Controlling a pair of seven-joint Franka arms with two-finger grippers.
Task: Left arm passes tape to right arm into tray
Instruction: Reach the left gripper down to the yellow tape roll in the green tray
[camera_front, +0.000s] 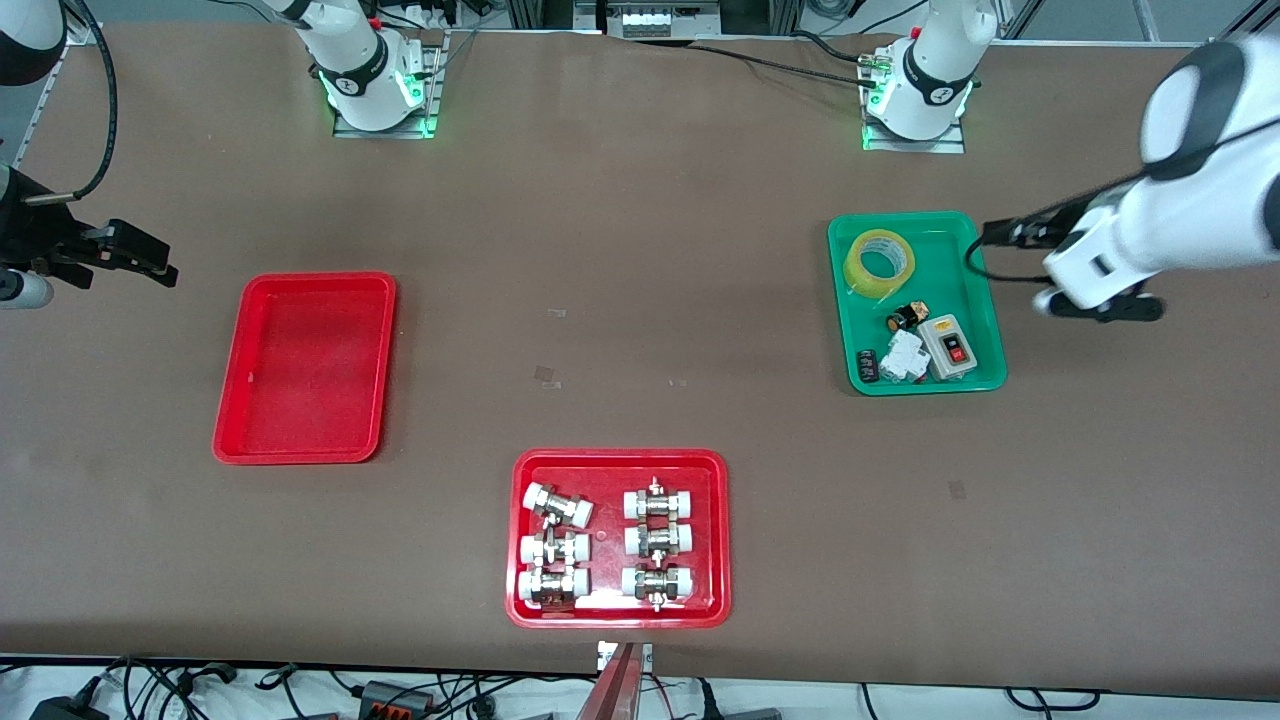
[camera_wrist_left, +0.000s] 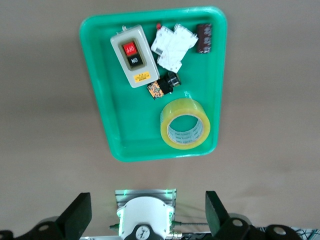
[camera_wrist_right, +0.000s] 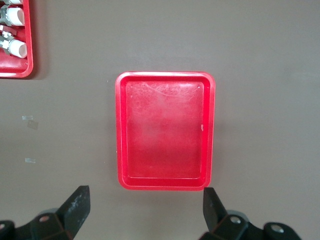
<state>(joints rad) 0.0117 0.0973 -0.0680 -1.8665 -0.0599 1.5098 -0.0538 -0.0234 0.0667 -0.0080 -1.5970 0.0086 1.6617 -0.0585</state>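
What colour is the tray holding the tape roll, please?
Green tray; the left wrist view shows it best.

We held our left arm (camera_front: 1190, 215) raised at its end of the table, bent at the wrist, with the left gripper (camera_wrist_left: 148, 212) in the air, its two black fingers (camera_wrist_left: 77, 216) spread wide and gripping nothing. Our right arm (camera_front: 30, 40) hung at its own end, the right gripper (camera_wrist_right: 145, 210) likewise wide apart and empty.
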